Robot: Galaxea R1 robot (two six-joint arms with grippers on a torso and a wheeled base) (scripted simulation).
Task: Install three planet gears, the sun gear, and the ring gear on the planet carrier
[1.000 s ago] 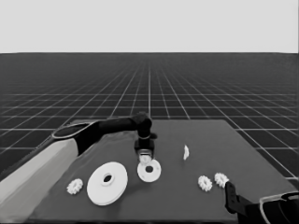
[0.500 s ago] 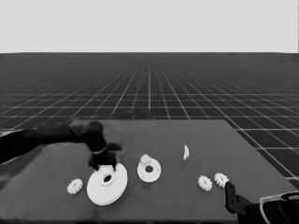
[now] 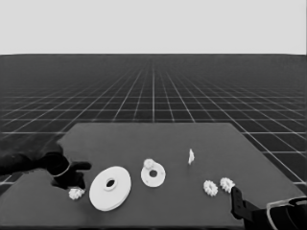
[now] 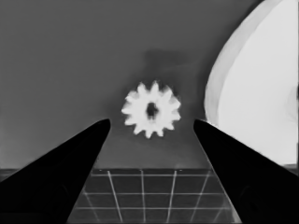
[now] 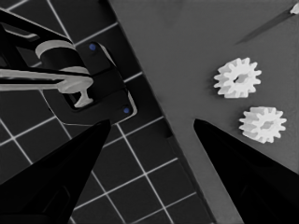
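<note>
over the table's (image 3: pixel 158 132) left end we see the left gripper (image 3: pixel 76 184) hanging above a gear (image 3: pixel 76 193), its fingers (image 4: pixel 70 158) spread wide with the gear lying flat on the table between the tips, touching neither. just beside that gear lies the larger round part (image 3: pixel 110 188), its rim filling one side of the left wrist view. next to it, toward the middle of the table, sits the smaller round part (image 3: pixel 153 175) with one gear (image 3: pixel 149 164) on its far edge. a thin white piece (image 3: pixel 191 156) lies farther right and a little further back. near the right front we find two more gears (image 3: pixel 210 187) side by side, not touching. the right gripper (image 5: pixel 152 123) waits at the lower right corner past the table's edge, fingers (image 5: pixel 243 172) apart and holding nothing.
</note>
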